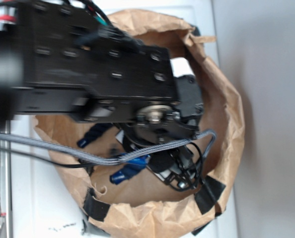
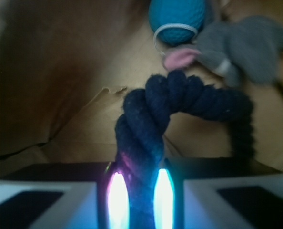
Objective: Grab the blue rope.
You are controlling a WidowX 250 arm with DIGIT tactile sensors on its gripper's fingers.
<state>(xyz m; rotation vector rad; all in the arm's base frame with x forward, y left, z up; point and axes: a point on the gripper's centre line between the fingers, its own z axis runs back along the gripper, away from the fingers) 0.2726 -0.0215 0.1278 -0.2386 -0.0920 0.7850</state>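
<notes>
End effector [image 2: 140, 195] clamped on the blue rope [image 2: 179, 102], teal ball [image 2: 176, 19] and grey plush toy [image 2: 241, 45] just beyond.

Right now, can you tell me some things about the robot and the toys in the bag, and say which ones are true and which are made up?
1. The gripper is closed around the blue rope. True.
2. The rope lies flat and straight. False: it arches up from the gripper and bends back down in the wrist view.
3. A teal ball sits beyond the rope. True.
4. The plush toy is bright yellow. False: it is grey with a pink ear.
5. The toys are inside a brown paper bag. True.
6. The grey braided cable is held in the gripper. False: it runs across the bag below the arm, apart from the fingers.
</notes>
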